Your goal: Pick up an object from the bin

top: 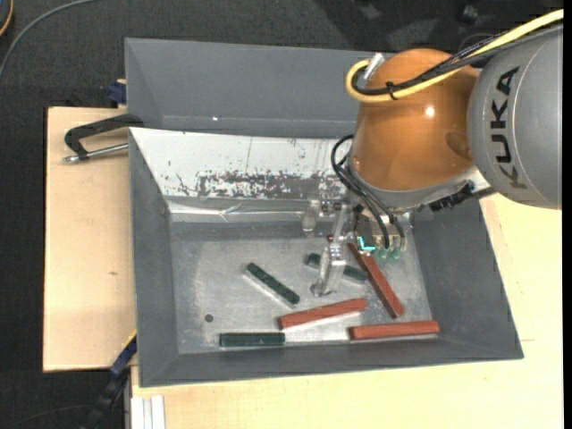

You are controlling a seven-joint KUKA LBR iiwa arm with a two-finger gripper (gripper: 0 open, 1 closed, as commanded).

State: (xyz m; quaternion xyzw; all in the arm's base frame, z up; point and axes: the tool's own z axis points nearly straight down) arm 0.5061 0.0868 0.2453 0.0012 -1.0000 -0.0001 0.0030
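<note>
Camera view has the gripper (324,284) low in the bin's (147,266) right half over a short dark green bar (350,273), beside a slanted red-brown bar (382,286); I cannot tell whether it is open or closed, and nothing looks lifted, so the pick seems not yet done.

Light comes from above, even and moderately bright. The far inner wall of the bin (223,164) throws back a broad white glare, speckled along its lower edge. The orange cover (407,123) on the arm (527,123) shows soft glossy highlights. Under it, at right, the bin's bottom lies in shade. The floor (223,7) beyond is dark.
</note>
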